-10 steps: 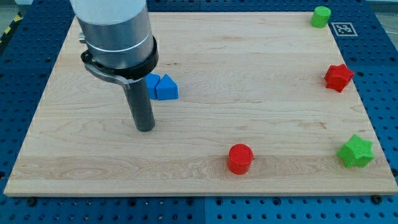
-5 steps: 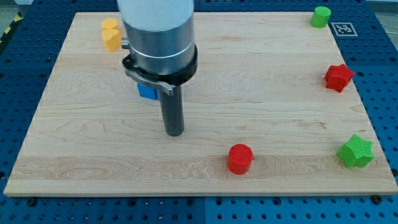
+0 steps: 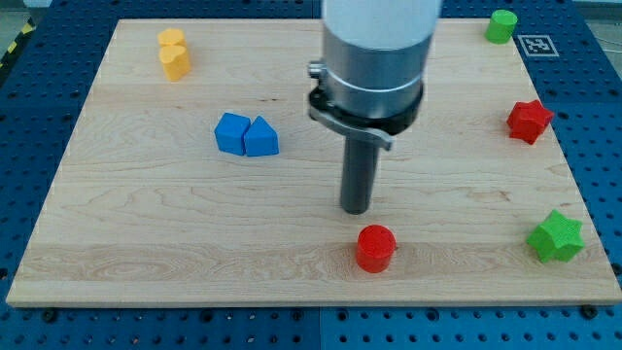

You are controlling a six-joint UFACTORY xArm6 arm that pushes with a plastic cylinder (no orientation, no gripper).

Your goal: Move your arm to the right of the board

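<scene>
My tip (image 3: pixel 357 208) rests on the wooden board (image 3: pixel 146 233) a little right of its middle, just above and left of the red cylinder (image 3: pixel 375 248), not touching it. Two blue blocks (image 3: pixel 246 135) sit side by side well to the tip's left. Two yellow blocks lie at the view's top left. On the view's right edge are a green cylinder (image 3: pixel 501 25) at the top, a red star (image 3: pixel 529 121) in the middle and a green star (image 3: pixel 557 237) at the bottom.
A black-and-white marker tag (image 3: pixel 536 45) sits at the board's top right corner. A blue perforated table (image 3: pixel 603 117) surrounds the board.
My tip has moved steadily toward the view's right, from just in front of the blue blocks to near the red cylinder. The blocks have not moved.
</scene>
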